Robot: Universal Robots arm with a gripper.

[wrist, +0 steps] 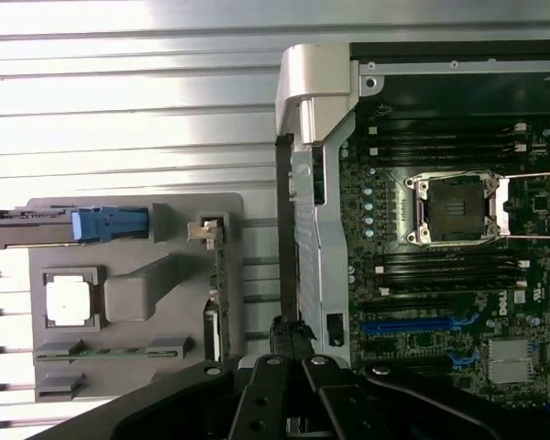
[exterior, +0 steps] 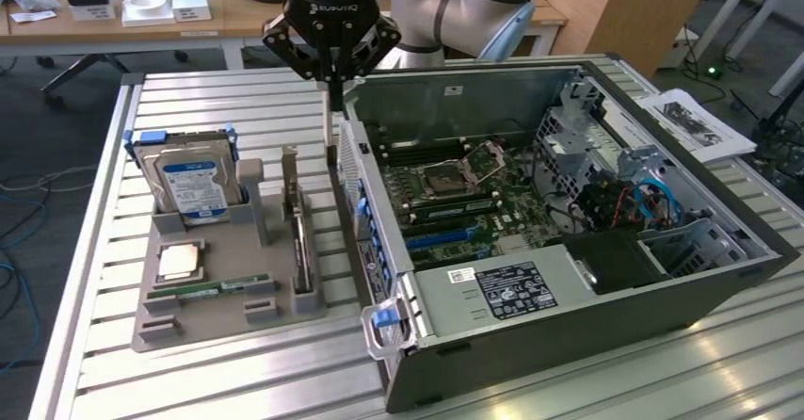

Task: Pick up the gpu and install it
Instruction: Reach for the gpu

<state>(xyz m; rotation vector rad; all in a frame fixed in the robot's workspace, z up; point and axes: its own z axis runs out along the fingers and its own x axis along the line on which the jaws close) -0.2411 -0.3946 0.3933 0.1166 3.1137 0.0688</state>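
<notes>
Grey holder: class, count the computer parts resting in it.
4. In the grey holder: hard drive upright at the far end, processor chip flat before it, RAM stick nearer still, gpu on edge nearest the case. None looks hidden.

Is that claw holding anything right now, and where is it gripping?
Nothing, as far as shows. The gripper is shut, empty, beside the case; the gpu stands in its tray.
</notes>
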